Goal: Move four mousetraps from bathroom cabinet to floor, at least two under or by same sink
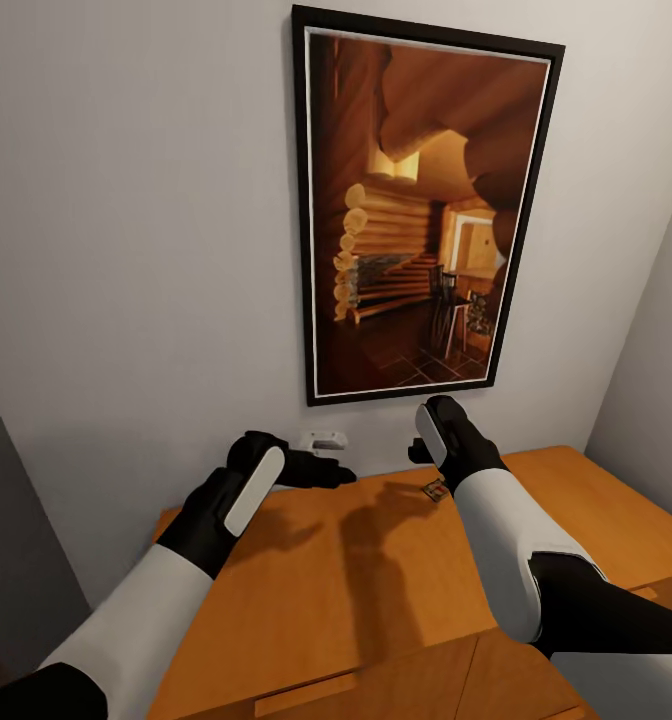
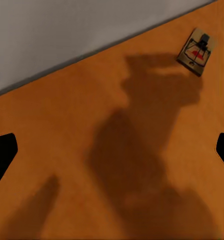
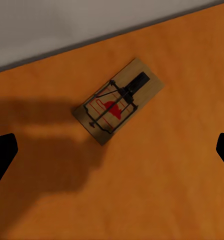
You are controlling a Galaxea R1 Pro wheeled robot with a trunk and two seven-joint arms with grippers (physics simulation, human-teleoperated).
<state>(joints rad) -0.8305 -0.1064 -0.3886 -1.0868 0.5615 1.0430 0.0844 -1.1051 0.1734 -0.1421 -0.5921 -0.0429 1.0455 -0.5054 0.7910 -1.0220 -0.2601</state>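
One mousetrap [image 1: 435, 489], a small flat wooden slab with a wire bar and a red mark, lies on the cabinet's [image 1: 356, 590] flat orange-brown top near the wall. My right gripper [image 1: 423, 455] hangs just above the mousetrap [image 3: 119, 100], open, its dark fingertips [image 3: 2, 155] wide apart with the trap between and below them. My left gripper [image 1: 334, 472] hovers open over bare cabinet top to the left, and the mousetrap [image 2: 196, 51] lies off to one side of its open fingers [image 2: 2, 157]. No other mousetraps are in view.
A large framed picture [image 1: 421, 210] of a log-cabin interior hangs on the pale wall behind the cabinet. A white wall socket [image 1: 323, 438] sits just above the cabinet's back edge. Drawer fronts [image 1: 396, 680] show at the bottom. A side wall [image 1: 656, 380] closes the right.
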